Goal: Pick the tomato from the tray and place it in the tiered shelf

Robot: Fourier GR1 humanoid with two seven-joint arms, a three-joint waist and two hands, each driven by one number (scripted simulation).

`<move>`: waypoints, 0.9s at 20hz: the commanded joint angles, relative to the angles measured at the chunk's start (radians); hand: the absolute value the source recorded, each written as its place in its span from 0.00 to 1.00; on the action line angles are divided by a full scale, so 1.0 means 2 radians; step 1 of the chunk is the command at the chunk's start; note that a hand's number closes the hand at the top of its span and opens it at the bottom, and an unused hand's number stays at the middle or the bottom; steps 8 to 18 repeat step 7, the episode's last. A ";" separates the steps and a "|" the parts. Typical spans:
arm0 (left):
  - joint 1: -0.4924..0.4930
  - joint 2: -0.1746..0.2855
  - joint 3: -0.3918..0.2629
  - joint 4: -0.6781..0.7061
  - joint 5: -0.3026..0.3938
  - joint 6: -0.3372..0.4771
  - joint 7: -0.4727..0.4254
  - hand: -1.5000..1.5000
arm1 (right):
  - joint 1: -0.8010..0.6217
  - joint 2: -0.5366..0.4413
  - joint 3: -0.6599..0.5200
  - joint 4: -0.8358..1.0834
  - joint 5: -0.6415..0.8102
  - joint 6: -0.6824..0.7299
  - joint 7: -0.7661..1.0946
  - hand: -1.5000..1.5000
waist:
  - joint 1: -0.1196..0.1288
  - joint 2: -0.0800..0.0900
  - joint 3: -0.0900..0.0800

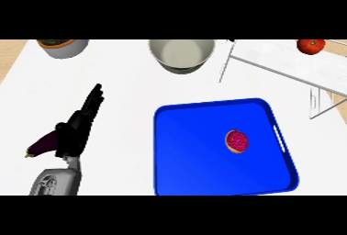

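The left hand (pixel 75 134) lies over the counter (pixel 122 73) at the view's left. It is released: its fingers (pixel 93 102) are straight, held together, point away from the robot and grasp nothing. Its grey forearm (pixel 55 181) comes in from the lower edge. Just beside the hand, on its outer side, lies a dark purple eggplant (pixel 42 143); whether the two touch cannot be told.

To the right of the hand sits a blue tray (pixel 190 156), well apart from it. On the tray lies one round piece of fruit (pixel 237 141) with a speckled pink-red face and a tan rim.

The tomato (pixel 311 45) is not on the tray. It rests on the top surface of the tiered shelf (pixel 291 62) at the far right.

A pale bowl (pixel 181 55) stands beyond the tray, and a grey plant pot stands at the far left.
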 commanded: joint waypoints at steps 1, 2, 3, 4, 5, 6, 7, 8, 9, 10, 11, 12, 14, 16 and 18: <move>0.004 -0.008 -0.001 -0.005 0.001 0.006 0.002 0.50 | 0.077 0.002 -0.031 -0.108 -0.041 0.123 0.038 0.00 | -0.009 -0.001 0.000; 0.028 -0.009 -0.003 -0.010 -0.001 0.007 -0.008 0.50 | 0.092 0.003 -0.036 -0.150 -0.050 0.146 0.040 0.00 | -0.007 -0.002 0.000; 0.010 -0.010 -0.007 -0.004 -0.008 0.012 -0.004 0.50 | 0.083 -0.007 -0.037 -0.163 -0.061 0.187 0.051 0.00 | -0.009 -0.002 0.000; 0.024 -0.006 -0.001 0.006 -0.002 0.005 -0.017 0.50 | 0.103 -0.001 -0.059 -0.188 -0.089 0.198 0.047 0.00 | -0.011 -0.002 0.000; 0.018 -0.011 -0.007 0.000 -0.011 0.014 -0.012 0.50 | 0.123 0.015 -0.079 -0.227 -0.111 0.198 0.046 0.00 | -0.013 -0.002 0.001; 0.021 0.001 0.002 -0.021 0.000 0.005 -0.005 0.50 | 0.145 0.018 -0.104 -0.250 -0.133 0.208 0.039 0.00 | -0.009 -0.003 0.001; 0.014 0.000 0.000 -0.023 0.000 0.004 0.011 0.50 | 0.153 0.019 -0.120 -0.274 -0.156 0.226 0.041 0.00 | -0.011 -0.003 0.001; 0.014 0.000 0.000 -0.023 0.000 0.004 0.011 0.50 | 0.153 0.019 -0.120 -0.274 -0.156 0.226 0.041 0.00 | -0.011 -0.003 0.001; 0.014 0.000 0.000 -0.023 0.000 0.004 0.011 0.50 | 0.153 0.019 -0.120 -0.274 -0.156 0.226 0.041 0.00 | -0.011 -0.003 0.001; 0.014 0.000 0.000 -0.023 0.000 0.004 0.011 0.50 | 0.153 0.019 -0.120 -0.274 -0.156 0.226 0.041 0.00 | -0.011 -0.003 0.001; 0.014 0.000 0.000 -0.023 0.000 0.004 0.011 0.50 | 0.153 0.019 -0.120 -0.274 -0.156 0.226 0.041 0.00 | -0.011 -0.003 0.001; 0.014 0.000 0.000 -0.023 0.000 0.004 0.011 0.50 | 0.153 0.019 -0.120 -0.274 -0.156 0.226 0.041 0.00 | -0.011 -0.003 0.001; 0.014 0.000 0.000 -0.023 0.000 0.004 0.011 0.50 | 0.153 0.019 -0.120 -0.274 -0.156 0.226 0.041 0.00 | -0.011 -0.003 0.001; 0.014 0.000 0.000 -0.023 0.000 0.004 0.011 0.50 | 0.153 0.019 -0.120 -0.274 -0.156 0.226 0.041 0.00 | -0.011 -0.003 0.001; 0.014 0.000 0.000 -0.023 0.000 0.004 0.011 0.50 | 0.153 0.019 -0.120 -0.274 -0.156 0.226 0.041 0.00 | -0.011 -0.003 0.001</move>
